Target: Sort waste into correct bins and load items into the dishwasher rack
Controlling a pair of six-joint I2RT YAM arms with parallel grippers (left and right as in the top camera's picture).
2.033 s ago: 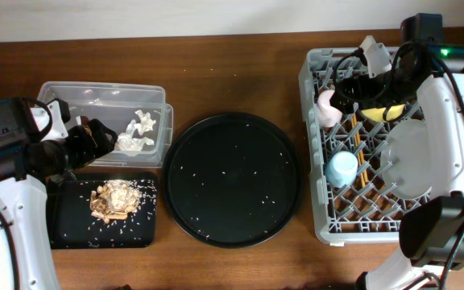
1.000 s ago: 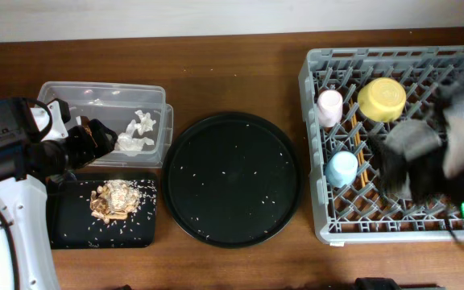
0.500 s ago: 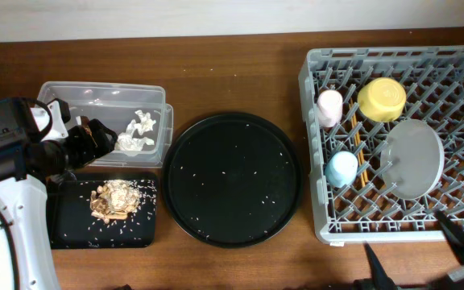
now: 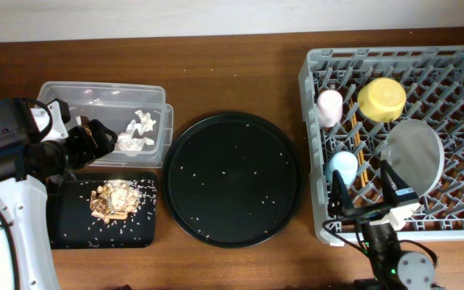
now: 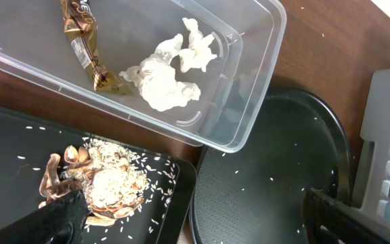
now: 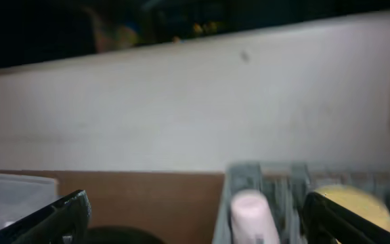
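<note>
The grey dishwasher rack [image 4: 457,64] at the right holds a pink cup [image 4: 329,107], a yellow bowl [image 4: 382,98], a blue cup [image 4: 342,167], a pale grey plate [image 4: 413,155] on edge, and wooden chopsticks [image 4: 362,171]. White tissue [image 5: 168,74] and a brown wrapper [image 5: 87,44] lie in the clear tub [image 4: 63,97]. Tan food scraps [image 4: 113,199] sit on the shallow black tray [image 4: 71,229]. My left gripper [image 4: 87,143] hovers open and empty over the tub's near edge. My right gripper [image 4: 366,193] is open and empty at the rack's front left corner, facing the pink cup [image 6: 252,217].
A large round black tray [image 4: 234,179] speckled with rice grains lies between the bins and the rack. Rice is scattered on the shallow tray around the scraps. A white wall runs behind the table.
My right arm swung back toward the table's front edge, and its gripper now hovers over the rack's front left corner. The plate now shows standing in the rack. My left arm held still.
</note>
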